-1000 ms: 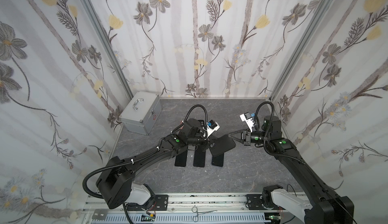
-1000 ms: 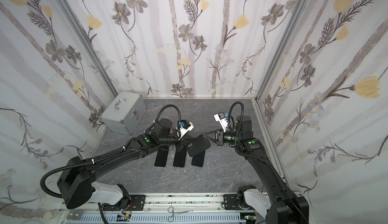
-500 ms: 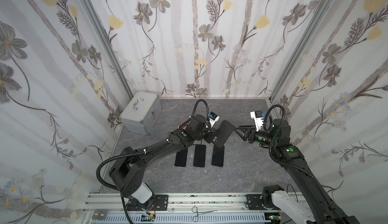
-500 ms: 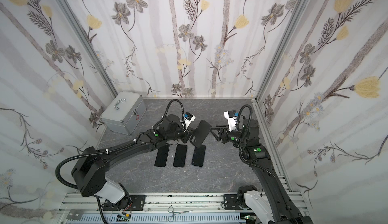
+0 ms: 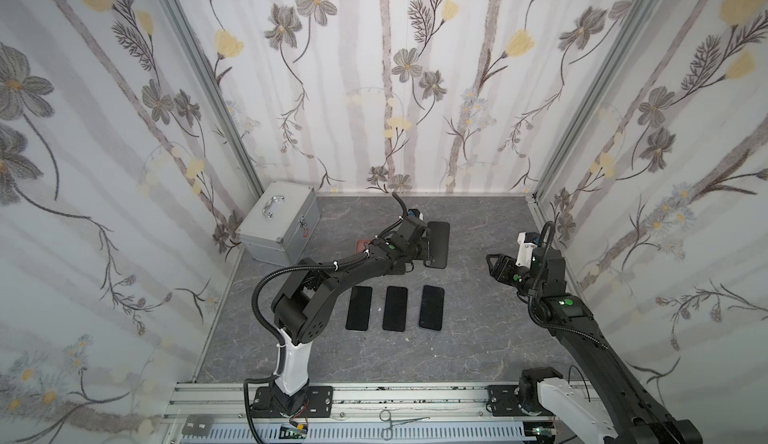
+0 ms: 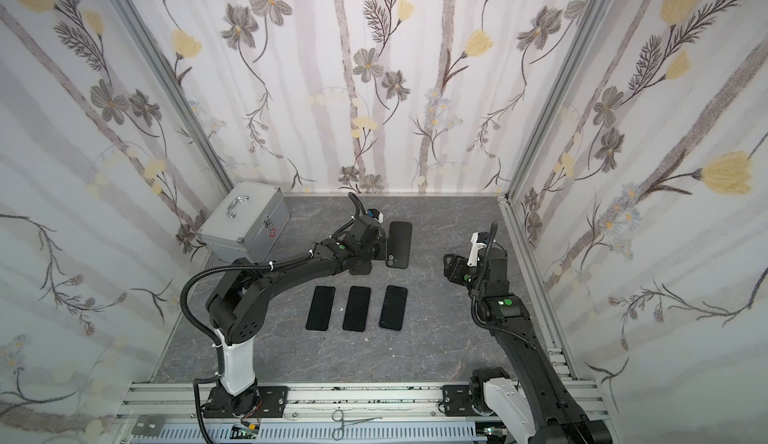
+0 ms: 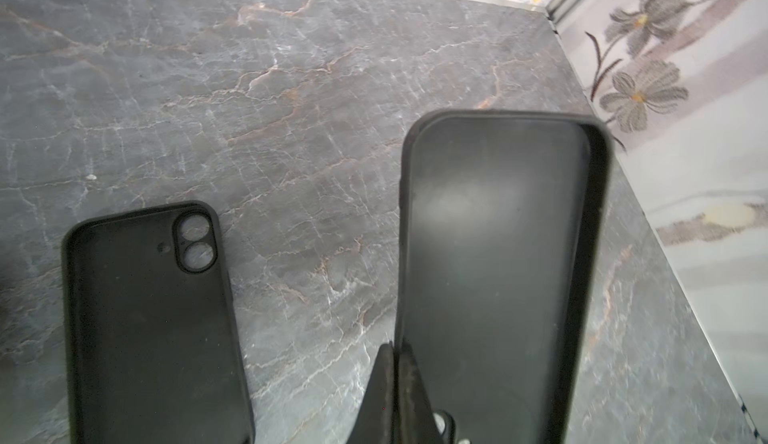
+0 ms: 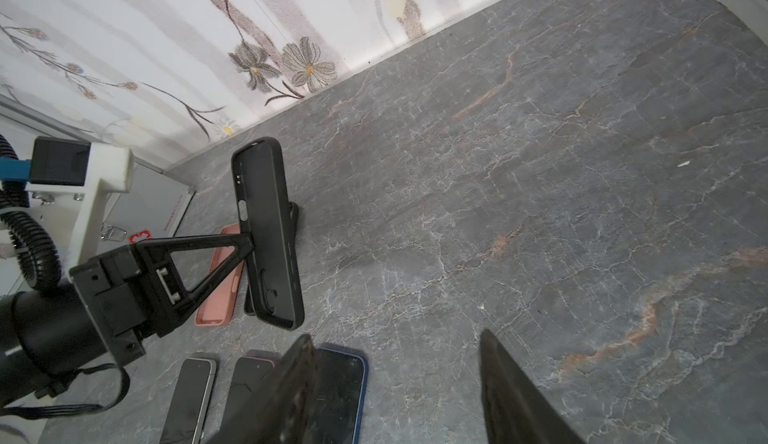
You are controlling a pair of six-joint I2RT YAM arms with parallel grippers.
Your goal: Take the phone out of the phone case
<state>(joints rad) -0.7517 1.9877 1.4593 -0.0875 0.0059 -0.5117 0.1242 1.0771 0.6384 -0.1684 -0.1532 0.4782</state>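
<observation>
My left gripper (image 5: 425, 247) (image 7: 397, 348) is shut on the side wall of a black phone case (image 5: 439, 244) (image 6: 400, 244) (image 7: 498, 254) and holds it just above the table behind the middle. The case's inside faces the left wrist camera and holds nothing. Three dark phones lie face up in a row in front of it in both top views: a left phone (image 5: 359, 308), a middle phone (image 5: 395, 309) and a right, blue-edged phone (image 5: 432, 307) (image 8: 345, 392). My right gripper (image 5: 491, 266) (image 6: 447, 266) (image 8: 397, 336) hovers open and empty at the right.
A second black case (image 7: 153, 321) and a pink case (image 8: 218, 279) lie on the table under the left arm. A silver metal box (image 5: 278, 229) stands at the back left. Forceps (image 5: 399, 421) lie on the front rail. Flowered walls close three sides.
My right gripper has let go of the black case, opened and drawn back to the right. My left gripper has carried the case toward the back of the table.
</observation>
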